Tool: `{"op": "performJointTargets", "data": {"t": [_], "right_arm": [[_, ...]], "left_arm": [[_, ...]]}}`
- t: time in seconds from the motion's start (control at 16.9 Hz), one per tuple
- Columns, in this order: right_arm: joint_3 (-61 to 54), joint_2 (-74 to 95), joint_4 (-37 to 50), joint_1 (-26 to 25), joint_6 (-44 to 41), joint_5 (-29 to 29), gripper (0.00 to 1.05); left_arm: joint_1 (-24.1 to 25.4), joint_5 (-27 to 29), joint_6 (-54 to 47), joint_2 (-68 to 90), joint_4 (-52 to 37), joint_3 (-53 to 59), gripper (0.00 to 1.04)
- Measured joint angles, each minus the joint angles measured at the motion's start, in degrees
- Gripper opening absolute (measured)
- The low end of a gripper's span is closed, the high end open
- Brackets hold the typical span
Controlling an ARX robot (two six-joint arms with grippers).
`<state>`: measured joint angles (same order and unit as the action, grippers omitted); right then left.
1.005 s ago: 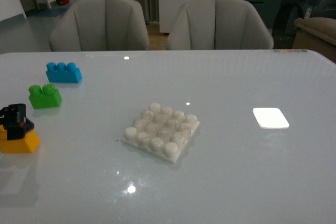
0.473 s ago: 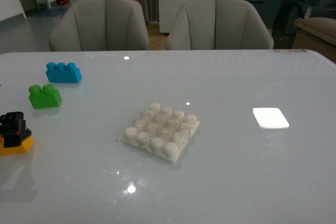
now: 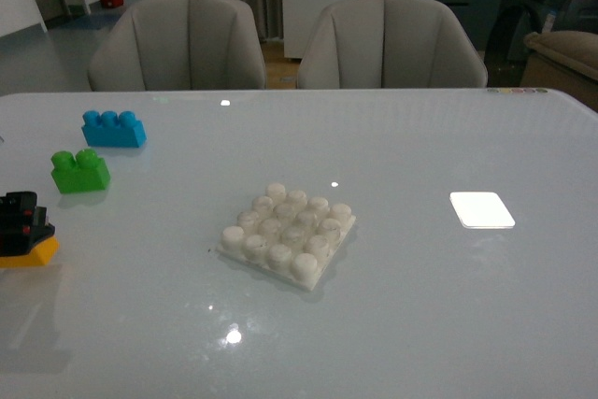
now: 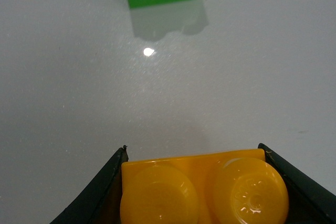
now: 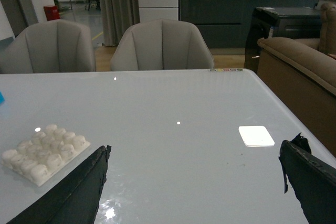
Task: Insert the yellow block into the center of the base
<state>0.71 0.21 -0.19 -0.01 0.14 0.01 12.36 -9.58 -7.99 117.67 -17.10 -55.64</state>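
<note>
My left gripper (image 3: 21,220) is at the table's far left edge, shut on the yellow block (image 3: 32,252), which hangs just above the table. In the left wrist view the yellow block (image 4: 202,190) fills the space between both black fingers (image 4: 100,192), its two studs facing the camera. The off-white base (image 3: 288,234) with its 4x4 studs lies at the table's middle, well right of the left gripper; it also shows in the right wrist view (image 5: 43,152). My right gripper (image 5: 194,182) is wide open and empty above the table, right of the base.
A green two-stud brick (image 3: 79,171) and a blue three-stud brick (image 3: 113,128) lie at the back left, just beyond the left gripper. A flat white rectangle (image 3: 481,209) lies on the right. Two grey chairs (image 3: 177,42) stand behind the table.
My left gripper has lifted the yellow block off the table and drawn it left toward the frame edge. The base and other bricks have not moved.
</note>
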Motion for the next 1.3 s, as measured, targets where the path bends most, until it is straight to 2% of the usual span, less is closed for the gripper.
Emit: {"op": "performJointTargets", "data": {"t": [0.24,0.3,0.35,0.41,0.47,0.77,1.3], "right_arm": [[0.0,0.0,0.0,0.0,0.0,0.0,0.98],[0.0,0.0,0.0,0.0,0.0,0.0,0.98],[0.0,0.0,0.0,0.0,0.0,0.0,0.98],[0.0,0.0,0.0,0.0,0.0,0.0,0.98],[0.0,0.0,0.0,0.0,0.0,0.0,0.98],[0.0,0.0,0.0,0.0,0.0,0.0,0.98],[0.0,0.0,0.0,0.0,0.0,0.0,0.98]], "left_arm": [[-7.8,-0.2,0.2,-9.7,2.2,2.2,0.66],[-13.3,-0.5,0.8,-13.7,2.9,4.3,0.66],[-22.6,0.2,2.2,-16.0,2.9,6.4,0.66],[-26.7,1.0,3.4,-16.0,2.0,6.3,0.66],[-28.7,1.3,3.9,-15.2,2.0,5.8,0.66],[-33.7,2.7,4.8,-6.1,3.9,-1.4,0.65],[-34.2,3.7,3.0,3.8,12.4,-16.0,0.65]]}}
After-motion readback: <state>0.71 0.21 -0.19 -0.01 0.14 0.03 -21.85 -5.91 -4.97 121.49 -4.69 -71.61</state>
